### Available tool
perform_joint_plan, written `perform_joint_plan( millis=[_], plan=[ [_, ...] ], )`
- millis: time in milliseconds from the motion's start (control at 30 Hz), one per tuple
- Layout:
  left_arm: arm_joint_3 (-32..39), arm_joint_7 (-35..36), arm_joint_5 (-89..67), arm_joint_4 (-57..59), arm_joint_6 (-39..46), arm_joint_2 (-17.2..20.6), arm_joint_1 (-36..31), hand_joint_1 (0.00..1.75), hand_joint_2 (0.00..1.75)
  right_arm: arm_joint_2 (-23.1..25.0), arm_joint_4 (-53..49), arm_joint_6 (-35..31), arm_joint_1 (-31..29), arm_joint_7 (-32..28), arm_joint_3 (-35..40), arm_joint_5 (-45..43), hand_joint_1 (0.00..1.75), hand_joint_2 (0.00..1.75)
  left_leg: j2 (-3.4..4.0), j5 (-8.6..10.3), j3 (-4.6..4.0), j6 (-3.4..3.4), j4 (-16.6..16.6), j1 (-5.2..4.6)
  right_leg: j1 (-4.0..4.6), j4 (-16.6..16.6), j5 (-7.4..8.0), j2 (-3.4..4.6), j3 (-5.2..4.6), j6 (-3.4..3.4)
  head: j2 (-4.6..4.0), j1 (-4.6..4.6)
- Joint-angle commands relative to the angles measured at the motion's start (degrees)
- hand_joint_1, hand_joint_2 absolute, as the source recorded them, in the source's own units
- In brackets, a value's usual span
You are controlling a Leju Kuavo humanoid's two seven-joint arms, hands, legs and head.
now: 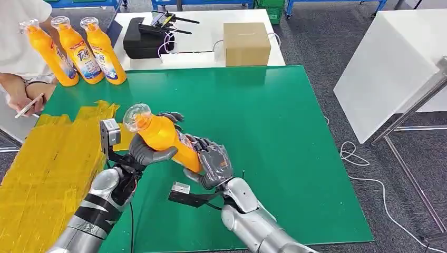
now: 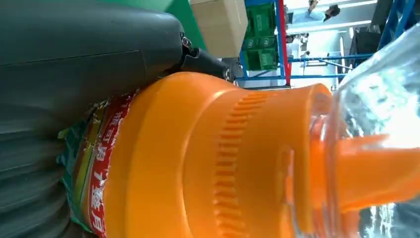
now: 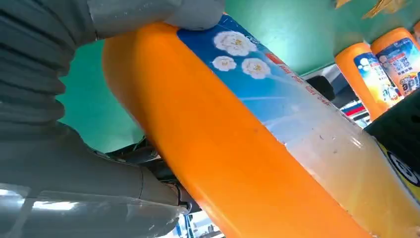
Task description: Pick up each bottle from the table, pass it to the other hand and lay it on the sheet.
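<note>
An orange bottle (image 1: 161, 136) with a clear cap hangs tilted above the green table (image 1: 274, 132), cap toward the far left. My left hand (image 1: 147, 153) wraps its upper body near the neck. My right hand (image 1: 213, 163) grips its lower end. Up close, the left wrist view has the bottle's (image 2: 208, 158) ribbed shoulder and clear cap beside my left hand (image 2: 74, 74). The right wrist view has the bottle's labelled side (image 3: 257, 134) under my right hand (image 3: 74, 163). Three more orange bottles (image 1: 84, 50) stand at the table's far left corner. The yellow sheet (image 1: 47, 163) lies on the left.
A person (image 1: 18, 47) in white sits at the far left holding a phone near the standing bottles. A cardboard box (image 1: 246, 44) and a black case (image 1: 145, 39) sit on a white table behind. Another white table (image 1: 390, 68) stands to the right.
</note>
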Motion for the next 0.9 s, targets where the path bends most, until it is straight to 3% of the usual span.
perform_joint_plan(
  millis=[33,300,333,367,400,500,567,900],
  plan=[
    [1.71,1.12,-0.05,5.73,2.51,-1.94,-5.09,1.75,1.75,-0.07,-0.3,0.12,1.28,-3.31,7.0,2.9,1.75,1.75,-0.2,-0.04,0.07,-0.06,0.01,0.11,0.11,-0.06,-0.07,-0.21,0.15,0.01,0.0,-0.02],
    [6.34,0.92,2.87,1.24,10.21,-4.63,-3.3,1.75,1.75,-0.02,-0.62,0.51,2.06,-3.92,4.79,0.95,1.75,1.75,-0.17,-0.04,0.01,-0.04,0.03,0.09,0.09,-0.04,-0.05,-0.18,0.1,0.01,0.0,-0.02],
    [6.8,0.71,2.57,0.24,12.16,-4.58,-2.99,1.75,1.75,-0.24,-1.91,0.55,2.63,-4.71,3.64,-0.9,1.68,1.75,-0.21,-0.06,0.04,-0.05,0.03,0.12,0.11,-0.05,-0.07,-0.23,0.15,0.02,0.0,0.0],
    [7.2,0.13,1.55,-0.98,14.95,-4.32,-2.53,1.75,1.75,-0.33,-4.81,4.06,4.18,-7.92,0.31,-8.45,0.54,1.75,-0.19,-0.04,-0.01,-0.03,0.03,0.08,0.08,-0.02,-0.06,-0.2,0.08,0.01,0.0,0.0],
    [7.41,-0.72,-1.76,-2.89,20.21,-3.49,-1.59,1.75,1.75,-1.28,-9.39,10.72,6.03,-9.83,-3.92,-18.6,0.0,1.75,-0.22,-0.06,0.02,-0.05,0.05,0.12,0.12,-0.03,-0.08,-0.24,0.13,0.01,0.0,0.0],
    [8.53,-2.49,-10.98,-6.07,29.36,-0.61,0.43,1.75,1.75,-7.02,-26.46,17.87,11.82,-11.35,-9.71,-31.54,0.0,1.75,-0.23,-0.02,-0.01,-0.03,0.01,0.08,0.09,-0.06,-0.06,-0.24,0.1,0.01,0.0,0.04],
    [9.91,-2.7,-13.68,-7.31,31.06,-0.22,1.23,1.75,1.75,-9.89,-33.88,20.26,14.09,-9.59,-10.77,-32.96,0.0,1.75,-0.15,-0.03,-0.03,-0.03,-0.01,0.07,0.08,-0.06,-0.04,-0.15,0.06,0.02,0.0,0.0],
    [9.8,-2.64,-13.88,-6.97,30.92,-0.73,0.99,1.75,1.75,-9.15,-32.85,20.29,13.99,-9.5,-10.41,-32.7,0.0,1.75,-0.23,-0.01,-0.07,-0.02,-0.01,0.02,-0.01,-0.04,-0.01,-0.21,0.0,0.02,0.0,0.0]
  ],
)
